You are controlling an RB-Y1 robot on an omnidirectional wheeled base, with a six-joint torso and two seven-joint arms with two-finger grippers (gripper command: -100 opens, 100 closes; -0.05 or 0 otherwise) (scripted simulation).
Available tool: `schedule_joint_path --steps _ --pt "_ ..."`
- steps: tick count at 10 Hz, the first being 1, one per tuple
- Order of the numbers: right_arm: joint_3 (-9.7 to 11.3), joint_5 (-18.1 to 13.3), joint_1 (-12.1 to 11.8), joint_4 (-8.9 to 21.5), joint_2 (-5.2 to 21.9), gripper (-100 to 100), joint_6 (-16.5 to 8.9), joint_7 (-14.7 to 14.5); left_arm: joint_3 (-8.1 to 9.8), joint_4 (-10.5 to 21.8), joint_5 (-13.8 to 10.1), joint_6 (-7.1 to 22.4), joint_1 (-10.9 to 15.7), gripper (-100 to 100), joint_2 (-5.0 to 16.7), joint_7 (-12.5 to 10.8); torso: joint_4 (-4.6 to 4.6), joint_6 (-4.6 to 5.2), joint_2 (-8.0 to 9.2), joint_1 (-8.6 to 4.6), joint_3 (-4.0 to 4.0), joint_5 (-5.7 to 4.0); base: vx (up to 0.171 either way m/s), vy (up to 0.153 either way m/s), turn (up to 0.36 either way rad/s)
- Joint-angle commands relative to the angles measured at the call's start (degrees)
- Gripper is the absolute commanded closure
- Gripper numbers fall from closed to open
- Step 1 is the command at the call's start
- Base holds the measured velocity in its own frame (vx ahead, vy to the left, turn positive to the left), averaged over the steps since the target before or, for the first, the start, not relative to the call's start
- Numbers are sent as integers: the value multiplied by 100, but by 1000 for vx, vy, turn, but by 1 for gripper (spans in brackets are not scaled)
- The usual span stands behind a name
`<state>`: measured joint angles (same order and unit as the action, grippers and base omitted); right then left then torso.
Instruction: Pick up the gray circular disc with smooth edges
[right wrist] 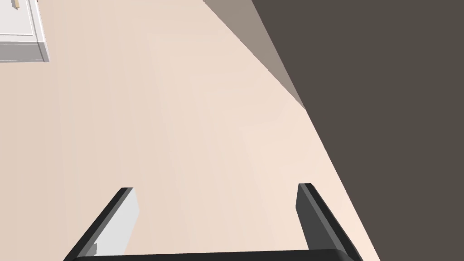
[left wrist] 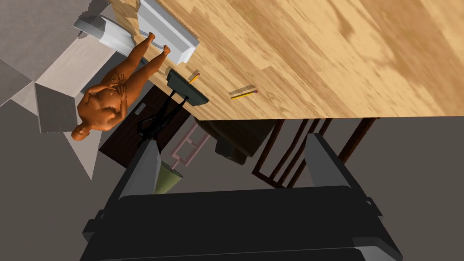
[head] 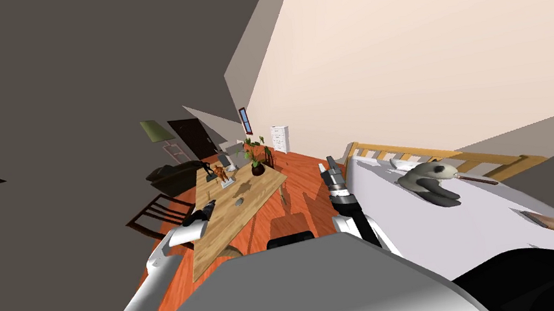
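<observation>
Disc [head: 238, 201], small and gray, lies on the wooden table [head: 232, 230], just right of our left pincer [head: 210, 206] and slightly ahead of its tips. It is too small for us to read its edge or tilt, and being round it offers no long axis to line up with.

Starting from the left, a dark chair [head: 153, 216] stands off the pincer's left side, at the table's long edge. The left pincer hovers over that edge, released, its fingers [left wrist: 146, 165] spread wide with nothing between them. It looks out across the edge rather than toward the disc.

Ahead of it, well past the disc, an orange figurine [left wrist: 108, 102] stands with its feet on a white block [left wrist: 168, 31], with a yellow pencil [left wrist: 243, 94] nearby. A potted plant [head: 257, 160] stands farther on. None of these lies between pincer and disc, so we judge the way open: a short swing right, then a descent.

Our right pincer [head: 330, 164] is raised beyond the table's right edge, also released and well apart from the disc, so the left arm is nearer. Right of it lies a white bed [head: 420, 225] with a plush animal [head: 432, 179].
</observation>
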<state>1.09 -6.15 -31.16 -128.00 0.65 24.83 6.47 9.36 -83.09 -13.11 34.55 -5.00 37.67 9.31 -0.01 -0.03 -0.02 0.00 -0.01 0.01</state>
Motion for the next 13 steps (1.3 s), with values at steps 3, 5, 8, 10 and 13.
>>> schedule_joint_path --steps 3,5,8,10,13 --pt "0 0 0 0 0 0 0 0 92 387 -67 365 186 -100 34 16 0 1 -1 0 -1 -1 5 1 -75" --pt "0 0 1 0 0 0 0 0 185 708 -136 689 369 -100 64 20 0 5 -2 -1 -1 -1 7 2 -126" --pt "0 0 0 0 0 0 0 0 373 1214 -265 1198 729 -100 90 6 -1 0 -3 1 -2 0 12 5 -138" --pt "0 0 0 0 0 0 0 0 466 1632 -324 1435 905 -100 87 -13 -1 1 -5 1 -3 0 14 7 -149" --pt "0 0 0 0 0 0 0 0 558 1941 -380 1840 1077 -100 75 -37 -1 5 -7 0 -4 0 16 9 -123"
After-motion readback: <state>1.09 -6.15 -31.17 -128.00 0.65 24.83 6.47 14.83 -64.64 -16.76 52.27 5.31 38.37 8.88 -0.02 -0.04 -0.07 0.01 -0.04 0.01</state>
